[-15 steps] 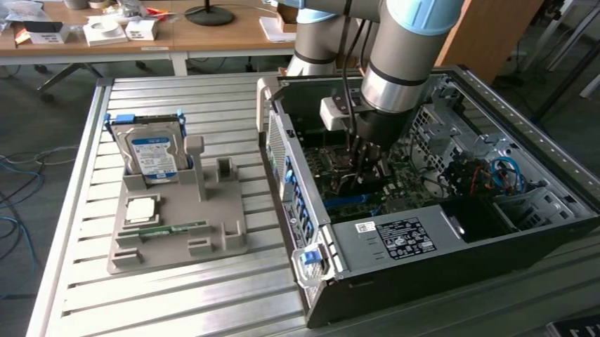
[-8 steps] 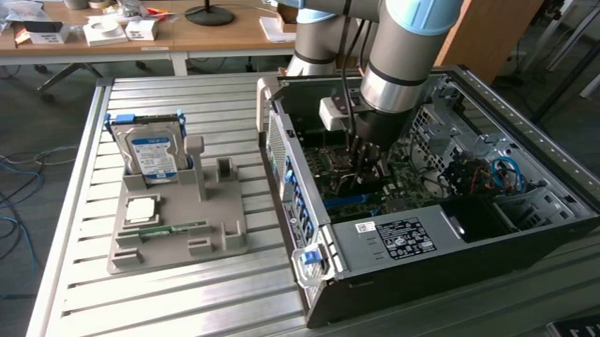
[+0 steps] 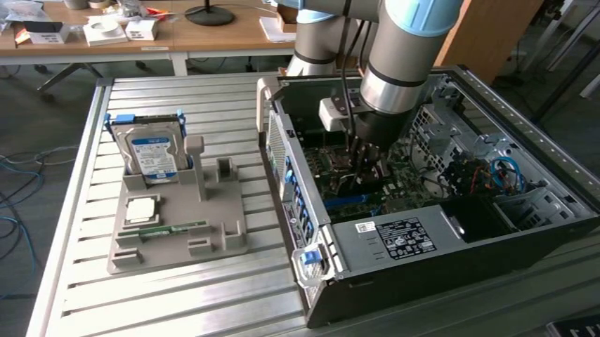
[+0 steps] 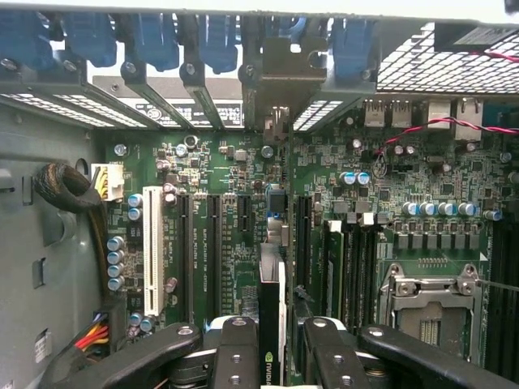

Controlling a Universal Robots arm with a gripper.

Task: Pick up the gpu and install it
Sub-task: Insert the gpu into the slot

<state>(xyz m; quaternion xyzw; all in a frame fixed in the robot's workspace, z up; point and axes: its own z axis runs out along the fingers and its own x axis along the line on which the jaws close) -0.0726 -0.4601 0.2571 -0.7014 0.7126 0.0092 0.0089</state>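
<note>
Gpu [image 4: 271, 312] stands on edge, clamped between the gripper's [image 4: 276, 352] closed fingers, inside the open computer case [image 3: 450, 239], low over the green motherboard [image 4: 243, 275], next to its long black slots [image 4: 212, 243]

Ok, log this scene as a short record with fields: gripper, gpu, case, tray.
gripper: black two-finger gripper, shut on the gpu
gpu: thin dark circuit card, edge-on over the green motherboard slots
case: open black computer case, grey-and-blue robot arm reaching inside
tray: grey moulded tray holds silver hard drive with blue label, green memory stick
</note>
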